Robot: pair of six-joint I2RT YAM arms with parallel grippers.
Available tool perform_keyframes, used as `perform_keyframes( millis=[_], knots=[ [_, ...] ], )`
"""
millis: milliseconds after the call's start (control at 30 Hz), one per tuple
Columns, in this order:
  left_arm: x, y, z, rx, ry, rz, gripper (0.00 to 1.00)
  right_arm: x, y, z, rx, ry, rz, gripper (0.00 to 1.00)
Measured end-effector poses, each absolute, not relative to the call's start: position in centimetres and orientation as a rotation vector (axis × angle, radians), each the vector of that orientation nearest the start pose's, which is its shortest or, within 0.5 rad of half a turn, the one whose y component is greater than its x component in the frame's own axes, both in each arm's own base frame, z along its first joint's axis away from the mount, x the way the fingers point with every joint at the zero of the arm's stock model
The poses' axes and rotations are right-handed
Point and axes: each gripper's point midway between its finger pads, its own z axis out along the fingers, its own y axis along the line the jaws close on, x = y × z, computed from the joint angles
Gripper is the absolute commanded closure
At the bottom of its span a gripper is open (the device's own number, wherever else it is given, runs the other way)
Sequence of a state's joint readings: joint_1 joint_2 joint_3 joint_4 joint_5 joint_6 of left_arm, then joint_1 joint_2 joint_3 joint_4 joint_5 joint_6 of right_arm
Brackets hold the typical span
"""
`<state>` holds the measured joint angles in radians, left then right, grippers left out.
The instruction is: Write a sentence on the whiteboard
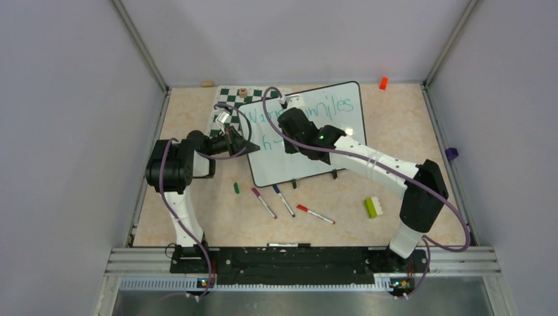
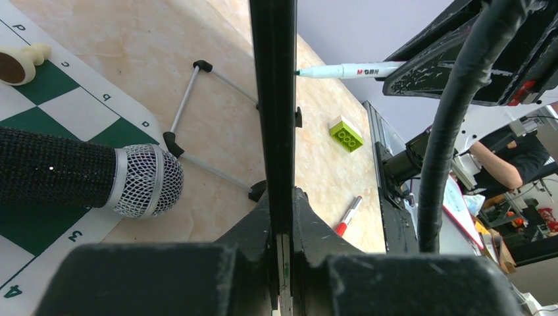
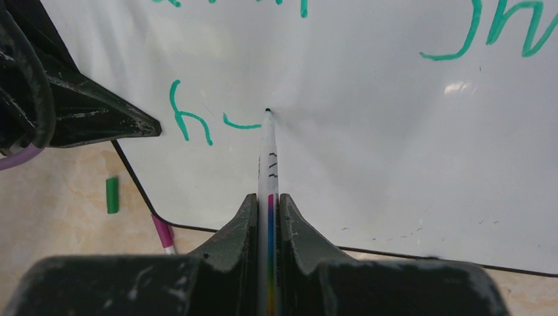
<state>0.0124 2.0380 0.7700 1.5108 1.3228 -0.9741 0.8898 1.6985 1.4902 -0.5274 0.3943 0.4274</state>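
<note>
Whiteboard (image 1: 279, 164) propped on table (image 1: 408, 131), edge pinched in left hand (image 2: 281, 197) | right hand (image 3: 268, 204) pinches marker (image 3: 267, 151), tip touching second line of sentence (image 3: 177, 113) | risk: a hard press could shift board, skewing strokes

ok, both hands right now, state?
Left hand: closed, clamping the black-rimmed edge of the glossy white rectangular whiteboard.
Right hand: closed on the slim white teal-ink marker, tip on the board.

So the whiteboard (image 1: 276, 168) sits mid-table, chess mat (image 1: 253, 97) poking out behind its left edge with a microphone (image 1: 224, 116) lying on it. Four markers (image 1: 283, 201) lie in front of the board, a brick (image 1: 372, 207) to their right.
</note>
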Motion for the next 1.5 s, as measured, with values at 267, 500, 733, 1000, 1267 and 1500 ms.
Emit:
perform_keyframes(
  millis=[267,500,733,1000,1267,1500],
  knots=[
    [35.8,-17.4,13.1,0.5,1.683,-1.595,1.0,33.7,33.7,20.2,-0.333,2.209,0.29,1.0],
    [35.8,-17.4,13.1,0.502,1.682,-1.594,1.0,33.2,34.5,19.8,-0.368,2.23,0.341,1.0],
    [35.9,-17.4,13.0,0.497,1.684,-1.595,1.0,31.7,34.8,17.7,-0.427,2.288,0.396,1.0],
    [35.8,-17.4,13.1,0.501,1.682,-1.594,1.0,30.5,33.5,16.4,-0.445,2.331,0.37,1.0],
    [35.8,-17.4,13.1,0.503,1.681,-1.594,1.0,31.2,31.9,17.4,-0.396,2.302,0.28,1.0],
    [35.8,-17.4,13.1,0.505,1.68,-1.593,1.0,31.1,31.5,20.0,-0.378,2.244,0.323,1.0]
  ],
)
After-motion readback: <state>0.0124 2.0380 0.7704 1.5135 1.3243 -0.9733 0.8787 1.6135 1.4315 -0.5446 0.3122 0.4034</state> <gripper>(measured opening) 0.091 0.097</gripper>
